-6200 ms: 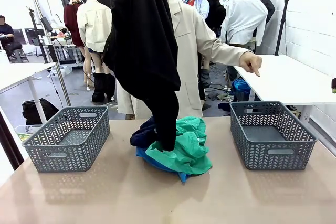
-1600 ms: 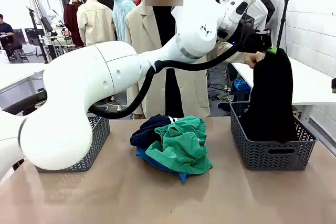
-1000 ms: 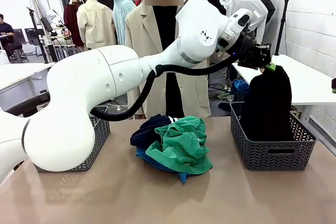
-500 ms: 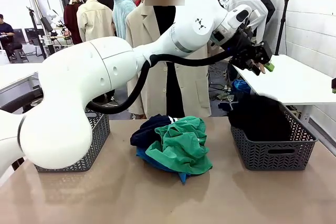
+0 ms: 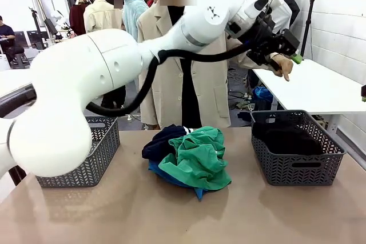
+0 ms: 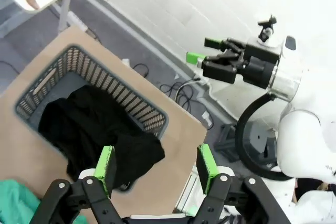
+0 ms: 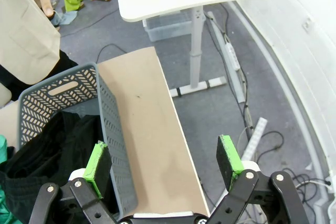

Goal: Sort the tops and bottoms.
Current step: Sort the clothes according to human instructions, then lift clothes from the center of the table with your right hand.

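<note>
Front view: left gripper (image 5: 286,55) sits high above the grey basket (image 5: 297,168) near the surface's right edge, fingers spread, empty. Black garment (image 5: 286,138) lies inside that basket. Emerald green garment (image 5: 200,158), dark navy garment (image 5: 162,142) and bright blue garment (image 5: 171,176) are heaped mid-surface. Right gripper (image 7: 163,160) spread, holding nothing.

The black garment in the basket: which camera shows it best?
The left wrist view: it looks down into the basket, so most of the crumpled black garment shows. The front view gives a dark strip above the rim and through the wall's holes. The right wrist view cuts part of it off at the picture's edge.
</note>
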Controlling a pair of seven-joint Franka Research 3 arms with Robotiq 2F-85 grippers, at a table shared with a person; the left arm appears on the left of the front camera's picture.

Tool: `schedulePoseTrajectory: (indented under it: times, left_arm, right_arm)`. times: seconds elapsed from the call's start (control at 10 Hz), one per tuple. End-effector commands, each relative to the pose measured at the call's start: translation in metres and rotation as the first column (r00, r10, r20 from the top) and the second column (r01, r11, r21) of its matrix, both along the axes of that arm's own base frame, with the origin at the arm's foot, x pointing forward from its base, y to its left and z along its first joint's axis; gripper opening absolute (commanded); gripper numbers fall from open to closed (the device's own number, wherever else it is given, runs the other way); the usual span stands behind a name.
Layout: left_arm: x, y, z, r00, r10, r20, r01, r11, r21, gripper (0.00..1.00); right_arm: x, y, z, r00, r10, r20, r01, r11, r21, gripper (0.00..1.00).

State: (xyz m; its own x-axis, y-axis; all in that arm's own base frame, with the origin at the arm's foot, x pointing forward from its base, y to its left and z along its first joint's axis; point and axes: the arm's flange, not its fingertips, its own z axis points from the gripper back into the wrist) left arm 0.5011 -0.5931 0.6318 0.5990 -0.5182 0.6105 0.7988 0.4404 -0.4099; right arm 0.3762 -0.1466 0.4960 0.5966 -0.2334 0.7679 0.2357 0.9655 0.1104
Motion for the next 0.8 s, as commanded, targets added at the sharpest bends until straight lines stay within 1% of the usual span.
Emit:
schedulePoseTrajectory:
  times: [0.0, 0.1, 0.2, 0.3, 0.4, 0.7]
  left_arm:
    - [-0.012, 0.038, 0.019, 0.996, -0.016, 0.085, 0.000, 0.983, 0.186, 0.79]
    - [-0.021, 0.063, 0.025, 0.994, 0.000, 0.110, -0.026, 0.971, 0.238, 0.79]
    - [-0.032, 0.088, 0.026, 0.996, -0.006, 0.094, -0.027, 0.937, 0.348, 0.79]
    - [-0.045, 0.105, 0.028, 0.998, 0.002, 0.055, -0.021, 0.934, 0.356, 0.79]
    - [-0.005, 0.053, 0.041, 0.997, -0.006, 0.073, -0.012, 0.969, 0.248, 0.79]
    - [-0.005, 0.053, 0.041, 0.997, -0.006, 0.073, -0.012, 0.969, 0.248, 0.79]
  right_arm:
    - [0.000, 0.000, -0.001, 1.000, -0.001, -0.005, 0.001, 1.000, 0.012, 1.00]
    - [0.000, 0.000, -0.001, 1.000, -0.001, -0.005, 0.001, 1.000, 0.012, 1.00]
    - [0.000, 0.000, -0.001, 1.000, -0.001, -0.005, 0.001, 1.000, 0.012, 1.00]
    - [0.000, 0.000, -0.001, 1.000, -0.001, -0.005, 0.001, 1.000, 0.012, 1.00]
    - [0.000, 0.000, -0.001, 1.000, -0.001, -0.005, 0.001, 1.000, 0.012, 1.00]
    - [0.000, 0.000, -0.001, 1.000, -0.001, -0.005, 0.001, 1.000, 0.012, 1.00]
